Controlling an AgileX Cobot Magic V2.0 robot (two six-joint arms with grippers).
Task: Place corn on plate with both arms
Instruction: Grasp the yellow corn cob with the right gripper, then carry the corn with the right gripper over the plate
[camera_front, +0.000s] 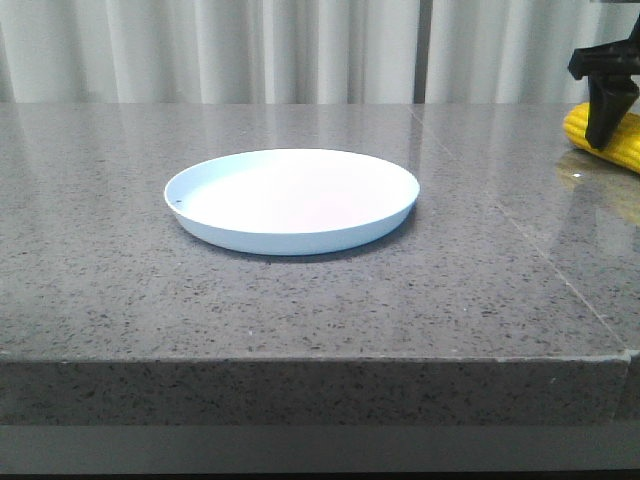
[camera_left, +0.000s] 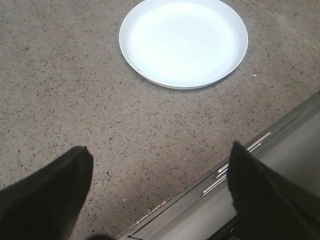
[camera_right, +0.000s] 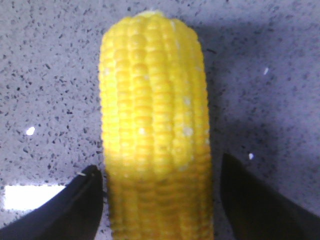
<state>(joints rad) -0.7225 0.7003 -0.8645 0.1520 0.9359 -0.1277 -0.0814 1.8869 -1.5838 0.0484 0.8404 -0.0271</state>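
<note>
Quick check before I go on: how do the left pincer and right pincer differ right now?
The left pincer has only bare grey speckled countertop between its fingers, while the right pincer straddles the bright yellow corn cob. The left looks toward the round pale blue-white plate; the right sits at the table's far right, away from the plate. Both are open, neither visibly gripping anything.

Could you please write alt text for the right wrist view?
A bright yellow husked corn cob lies on a speckled grey stone countertop, running lengthwise between the right gripper's two black jaws. The jaws stand open on either side; whether they touch the cob is unclear.
</note>
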